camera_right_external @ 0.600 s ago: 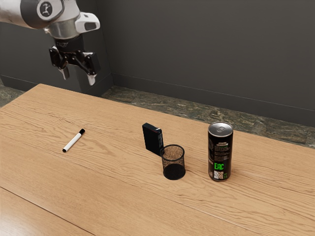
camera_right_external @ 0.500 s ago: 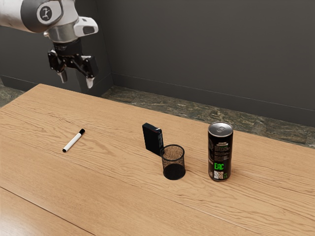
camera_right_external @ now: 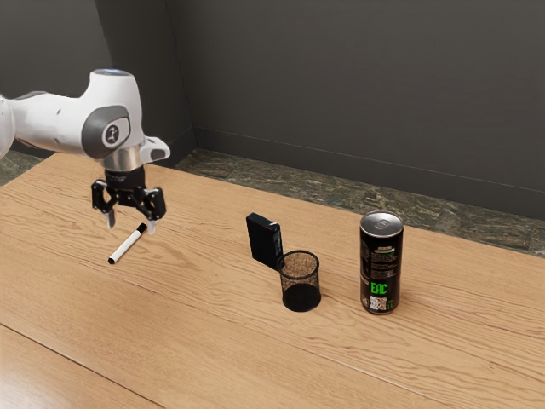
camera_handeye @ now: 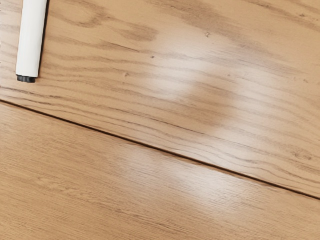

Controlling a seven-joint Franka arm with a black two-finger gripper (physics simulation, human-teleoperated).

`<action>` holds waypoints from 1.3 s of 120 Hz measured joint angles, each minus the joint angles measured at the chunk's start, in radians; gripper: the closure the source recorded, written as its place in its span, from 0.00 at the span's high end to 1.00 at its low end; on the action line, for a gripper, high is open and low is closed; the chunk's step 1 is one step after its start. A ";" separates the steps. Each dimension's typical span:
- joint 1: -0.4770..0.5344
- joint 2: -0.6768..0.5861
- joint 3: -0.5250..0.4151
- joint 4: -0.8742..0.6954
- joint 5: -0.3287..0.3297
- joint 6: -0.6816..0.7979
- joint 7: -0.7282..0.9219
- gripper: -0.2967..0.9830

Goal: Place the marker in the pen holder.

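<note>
In the exterior view, the tall black can (camera_right_external: 381, 266) reads "EAC" in bright green, over a pale square code; smaller print above is too fine to read. The arm's dark joint cover (camera_right_external: 95, 135) bears a light emblem. The marker (camera_right_external: 126, 245) has a plain white barrel and black ends, its longer black end aimed between one and two o'clock. It lies on the wooden table (camera_right_external: 204, 341), between nine and ten o'clock from the black mesh pen holder (camera_right_external: 301, 295). Over the marker hangs the gripper (camera_right_external: 131, 225), released, its fingers spread.

In the wrist view, the marker's smooth white barrel ends in a short black plug near the table's dark seam (camera_handeye: 150, 146).
</note>
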 joint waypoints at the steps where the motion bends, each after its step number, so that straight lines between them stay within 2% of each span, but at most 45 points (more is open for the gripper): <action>1: 0.003 0.006 0.000 0.000 0.000 0.005 0.000 0.77; 13: 0.041 0.073 0.006 0.006 -0.013 0.054 0.009 0.77; 40: 0.121 0.264 0.021 0.140 -0.069 0.123 0.069 0.77; 62: 0.167 0.435 0.023 0.321 -0.102 0.143 0.142 0.77; 83: 0.190 0.542 0.023 0.444 -0.117 0.149 0.215 0.76; 120: 0.196 0.606 0.020 0.522 -0.124 0.155 0.329 0.76; 156: 0.196 0.625 0.020 0.528 -0.130 0.158 0.403 0.76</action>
